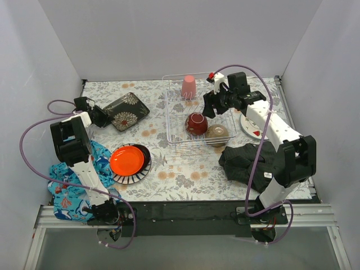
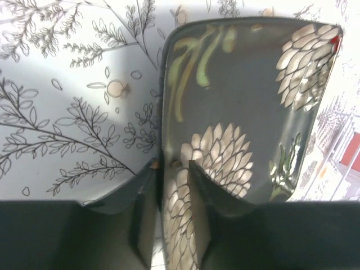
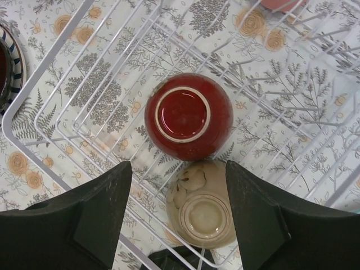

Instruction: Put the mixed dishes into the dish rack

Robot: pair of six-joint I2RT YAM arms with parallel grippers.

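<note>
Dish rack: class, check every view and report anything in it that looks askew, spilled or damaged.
Nothing stands out. In the rack, the red bowl and tan bowl lie base-up side by side, both whole, and the pink cup stands at the far end. No spill shows.

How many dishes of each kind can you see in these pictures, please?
Cups: 1, the pink cup
Bowls: 2, the red bowl and the tan-bottomed bowl
Plates: 5, the black floral plate, orange plate, black plate beneath it, striped plate lowest, red-marked white plate
Total: 8
</note>
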